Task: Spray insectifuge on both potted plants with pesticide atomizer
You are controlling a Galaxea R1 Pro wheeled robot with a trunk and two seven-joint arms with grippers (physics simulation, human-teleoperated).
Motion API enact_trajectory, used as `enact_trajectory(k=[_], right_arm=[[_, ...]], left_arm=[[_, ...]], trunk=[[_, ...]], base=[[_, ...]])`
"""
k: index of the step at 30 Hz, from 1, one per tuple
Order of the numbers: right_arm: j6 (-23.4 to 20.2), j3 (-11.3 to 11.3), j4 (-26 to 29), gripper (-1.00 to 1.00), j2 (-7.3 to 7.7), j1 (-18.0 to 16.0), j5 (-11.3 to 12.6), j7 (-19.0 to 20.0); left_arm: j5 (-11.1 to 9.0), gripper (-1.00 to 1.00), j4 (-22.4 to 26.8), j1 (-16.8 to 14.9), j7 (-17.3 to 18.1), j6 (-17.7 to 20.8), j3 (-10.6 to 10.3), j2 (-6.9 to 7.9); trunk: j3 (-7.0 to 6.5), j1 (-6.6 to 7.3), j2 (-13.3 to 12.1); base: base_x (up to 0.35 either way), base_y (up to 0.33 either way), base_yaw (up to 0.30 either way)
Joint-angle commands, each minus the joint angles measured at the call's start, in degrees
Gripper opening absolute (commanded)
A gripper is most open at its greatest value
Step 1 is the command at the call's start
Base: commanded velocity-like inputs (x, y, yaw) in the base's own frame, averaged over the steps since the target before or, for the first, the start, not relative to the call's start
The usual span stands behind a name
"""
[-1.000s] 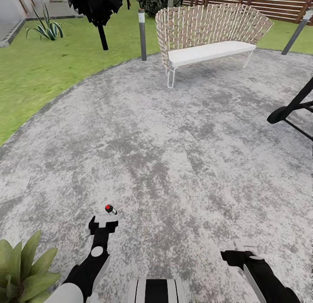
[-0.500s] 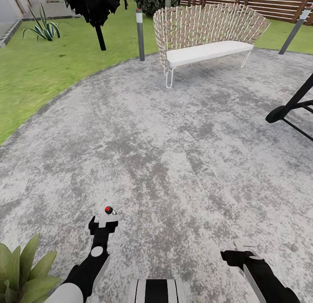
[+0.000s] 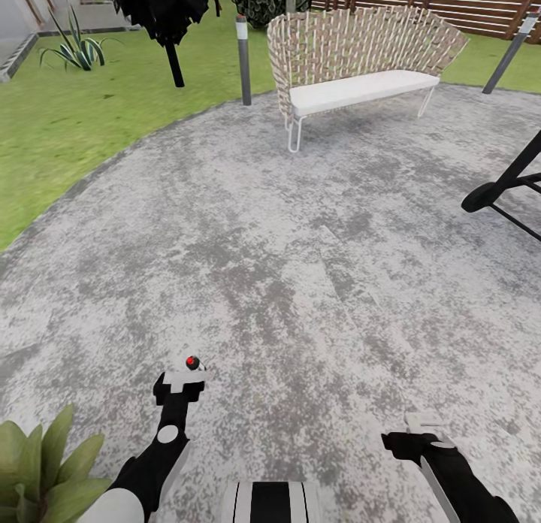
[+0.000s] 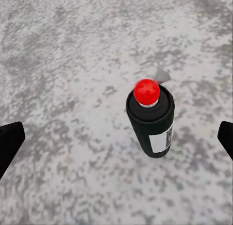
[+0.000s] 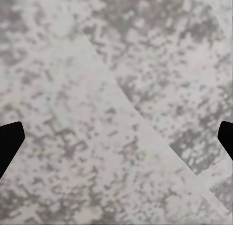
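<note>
The pesticide atomizer (image 3: 193, 363) stands upright on the gravel patio (image 3: 300, 245). It is a dark bottle (image 4: 151, 122) with a red knob on top, a pale nozzle and a white label strip. My left gripper (image 3: 179, 382) hovers just short of it, open; in the left wrist view the gripper (image 4: 117, 142) has its fingertips (image 4: 9, 143) spread wide and the bottle stands off-centre between them, untouched. My right gripper (image 3: 422, 427) is open over bare gravel (image 5: 116, 142). One potted plant (image 3: 41, 474) with pointed green leaves sits beside my left arm.
A woven bench (image 3: 353, 64) with a white seat stands at the patio's far side, a grey lamp post (image 3: 244, 57) beside it. A black stand (image 3: 503, 192) juts in at the right. Lawn (image 3: 75, 132), a dark tree trunk (image 3: 174, 61) and a slatted fence (image 3: 451, 4) lie beyond.
The whole view has shifted slightly, so the potted plant sits lower in the picture. Both arms hold the same pose and the atomizer still stands in front of the left gripper.
</note>
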State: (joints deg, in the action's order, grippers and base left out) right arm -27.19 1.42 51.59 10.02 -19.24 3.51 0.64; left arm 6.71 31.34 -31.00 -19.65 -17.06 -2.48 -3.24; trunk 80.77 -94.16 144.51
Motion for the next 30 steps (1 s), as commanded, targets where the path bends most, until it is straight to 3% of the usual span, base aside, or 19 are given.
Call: enact_trajectory(k=[1,30], right_arm=[[-0.3,0.1,0.1,1.00,0.00,0.0,0.4,0.1],[-0.2,0.1,0.1,1.00,0.00,0.0,0.4,0.1]], left_arm=[[0.6,1.00,-0.1,0.0,-0.6,0.0,-0.2,0.02],[0.6,1.00,-0.1,0.0,-0.6,-0.1,-0.2,-0.01]], trunk=[[0.04,0.01,0.0],[0.04,0.01,0.0]], base=[[0.000,0.034,0.000],[0.012,0.037,0.000]])
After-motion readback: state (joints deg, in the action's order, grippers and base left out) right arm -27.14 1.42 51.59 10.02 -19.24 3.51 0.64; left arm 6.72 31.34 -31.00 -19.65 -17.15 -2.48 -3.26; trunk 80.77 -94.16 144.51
